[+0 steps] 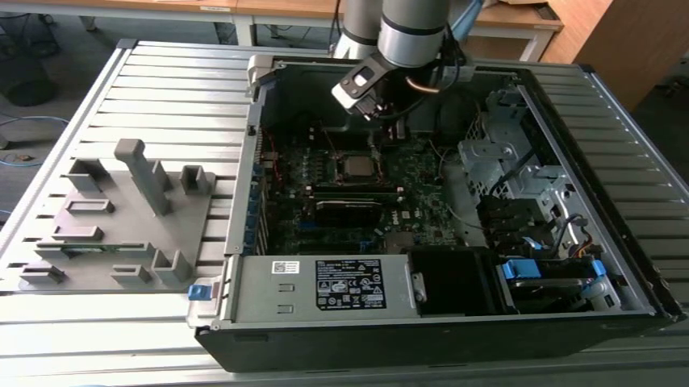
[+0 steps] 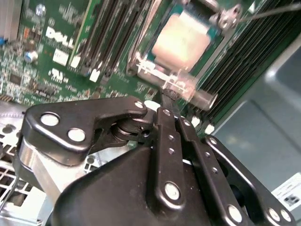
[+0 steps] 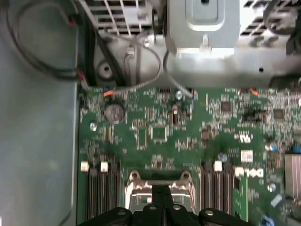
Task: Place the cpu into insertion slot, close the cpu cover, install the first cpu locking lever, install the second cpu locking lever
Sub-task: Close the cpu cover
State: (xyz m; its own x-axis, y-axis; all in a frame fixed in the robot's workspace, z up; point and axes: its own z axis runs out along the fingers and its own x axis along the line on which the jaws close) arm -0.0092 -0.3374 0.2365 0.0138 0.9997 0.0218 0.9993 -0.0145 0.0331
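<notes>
Just past the tip of your end effector (image 2: 167,96), the cpu (image 2: 181,40) sits flat in its socket with its pale metal top up, so I judge the placing step done. The cover (image 2: 149,69) appears to stand raised at the side of the chip. I read it as still open, though glare smears its near edge.

Your end effector is closed, with the fingers (image 2: 164,136) pressed together and nothing visible between them. That suits this work: a shut pair gives you one narrow, stiff tip for pressing on a thin plate or rod, where a spread pair would straddle it. The tip is at the cover's near edge, touching it or just above it; I cannot tell which.

On the far side of the cpu from the tip, a thin rod (image 2: 268,12) runs off from a screwed tab. It is likely one of the levers, and I cannot tell whether it is latched.

In the first wrist view, the end effector (image 3: 160,193) points at the socket end of the board (image 3: 160,132).

In the exterior view, your end effector (image 1: 379,113) hangs inside the open case (image 1: 431,351), pointing almost straight down so the tip reaches the socket from above. The case lies on the counter (image 1: 161,89) with the board facing up, which gives you reach from above. A grey fixture (image 1: 119,226) stands outside the case, well apart from the end effector.
</notes>
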